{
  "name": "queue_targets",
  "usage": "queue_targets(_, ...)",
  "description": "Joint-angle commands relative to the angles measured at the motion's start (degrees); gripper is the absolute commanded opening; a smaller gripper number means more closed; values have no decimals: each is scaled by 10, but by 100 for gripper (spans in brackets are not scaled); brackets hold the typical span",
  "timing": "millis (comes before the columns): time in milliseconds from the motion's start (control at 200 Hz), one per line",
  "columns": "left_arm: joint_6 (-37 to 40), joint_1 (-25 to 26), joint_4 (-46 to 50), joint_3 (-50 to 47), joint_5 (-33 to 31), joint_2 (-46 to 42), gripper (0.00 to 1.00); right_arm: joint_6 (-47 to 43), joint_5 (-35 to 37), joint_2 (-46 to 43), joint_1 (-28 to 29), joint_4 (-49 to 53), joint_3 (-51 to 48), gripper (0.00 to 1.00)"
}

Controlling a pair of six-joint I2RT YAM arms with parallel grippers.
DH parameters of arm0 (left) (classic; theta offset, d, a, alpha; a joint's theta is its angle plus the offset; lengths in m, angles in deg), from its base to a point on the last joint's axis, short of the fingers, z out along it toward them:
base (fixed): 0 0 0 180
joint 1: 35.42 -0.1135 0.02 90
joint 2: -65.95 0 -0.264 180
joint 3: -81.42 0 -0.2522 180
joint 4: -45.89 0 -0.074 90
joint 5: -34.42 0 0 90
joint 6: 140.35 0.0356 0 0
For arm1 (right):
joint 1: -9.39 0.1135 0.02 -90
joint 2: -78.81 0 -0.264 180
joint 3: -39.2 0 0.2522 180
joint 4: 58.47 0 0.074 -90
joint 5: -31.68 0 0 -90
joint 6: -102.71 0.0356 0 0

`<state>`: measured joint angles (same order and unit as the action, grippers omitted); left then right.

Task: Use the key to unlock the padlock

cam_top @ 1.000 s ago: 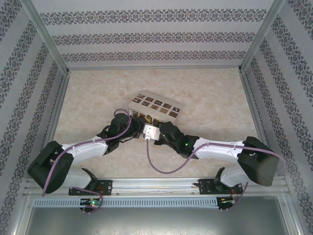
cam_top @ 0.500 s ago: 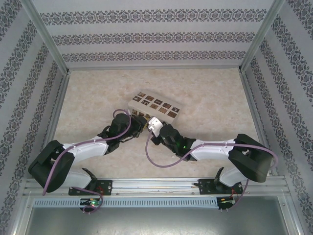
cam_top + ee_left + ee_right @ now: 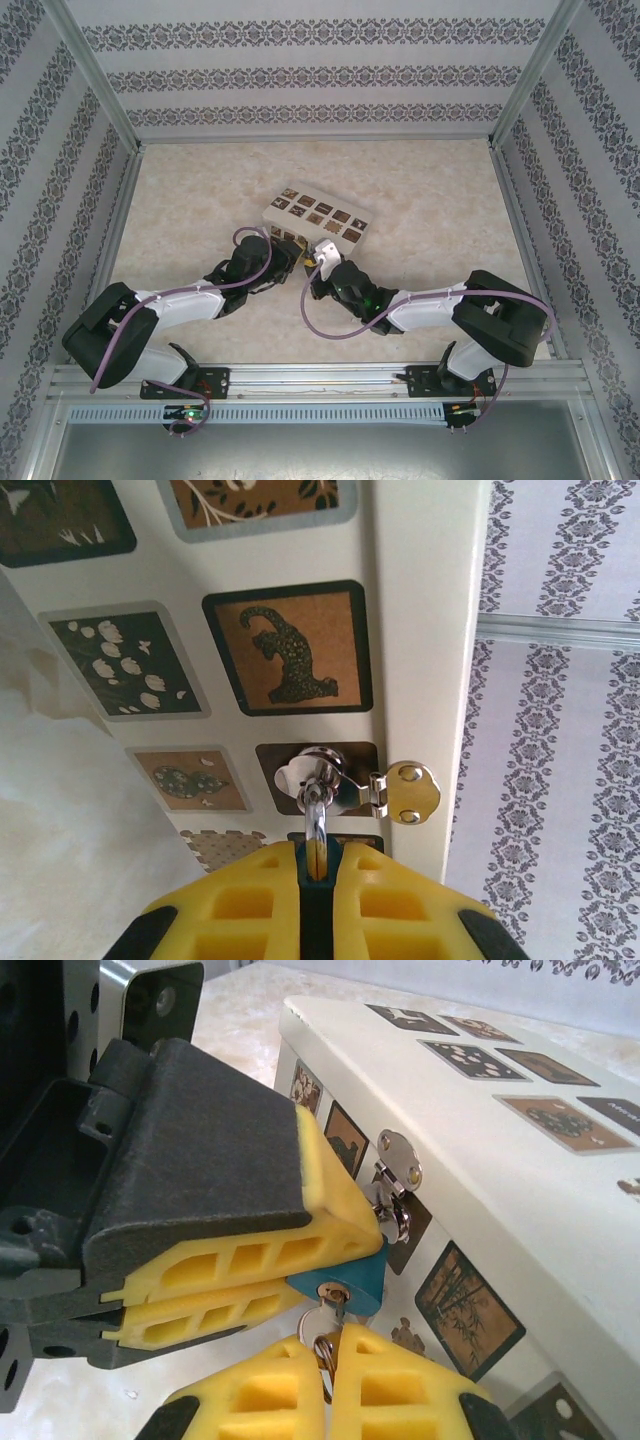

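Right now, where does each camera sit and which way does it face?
Top external: above and behind the arm bases, looking down; both arms show, left gripper and right gripper meeting at the white box with brown tiles.
Left wrist: on the left arm, facing the box's front; its yellow fingers clamp the small blue padlock with thin metal shackle.
Right wrist: on the right arm, looking along that front; its yellow fingers pinch the silver key.
Both wrist views share padlock and box.

Beige marbled tabletop (image 3: 420,190); striped floral wallpaper walls (image 3: 320,75); aluminium frame posts (image 3: 92,75); even light.
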<state>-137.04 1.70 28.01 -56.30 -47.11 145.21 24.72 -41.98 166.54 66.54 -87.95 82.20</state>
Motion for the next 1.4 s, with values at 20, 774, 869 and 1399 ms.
queue_targets(20, -10, 38, -45, -10, 69, 6, 0, 71, -31, 4, -17, -119, -1, 0)
queue_targets(774, -28, 45, -134, -28, 66, 88, 0, 142, -36, 62, -36, -180, -38, 0)
queue_targets(869, -29, 46, -141, -28, 67, 95, 0, 150, -44, 70, -40, -188, -38, 0)
queue_targets(1399, -30, 55, -139, -30, 53, 84, 0, 10, -68, 36, -66, -146, -29, 0)
